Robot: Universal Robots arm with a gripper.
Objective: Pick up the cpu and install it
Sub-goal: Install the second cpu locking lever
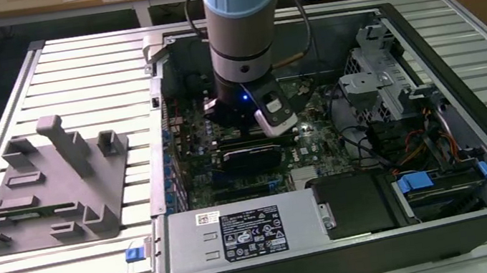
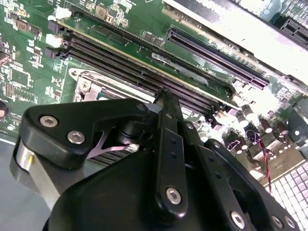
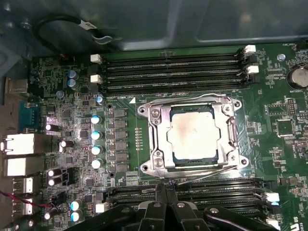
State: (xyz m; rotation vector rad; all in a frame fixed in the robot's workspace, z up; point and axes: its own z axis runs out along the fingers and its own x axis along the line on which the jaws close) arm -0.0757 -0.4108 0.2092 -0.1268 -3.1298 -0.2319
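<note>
In the first wrist view the hand [image 3: 166, 192] is clenched with its fingertips together, holding nothing, just above the memory slots [image 3: 192, 195]. Beyond it the cpu [image 3: 193, 132] sits in its socket frame [image 3: 159, 139] on the motherboard [image 3: 269, 125], centre of the frame.

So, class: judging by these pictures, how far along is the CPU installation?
The cpu already sits inside the socket frame on the motherboard. The gripper hovers beside the socket, fingers together, holding nothing visible. Whether the retention lever is latched is unclear.
</note>
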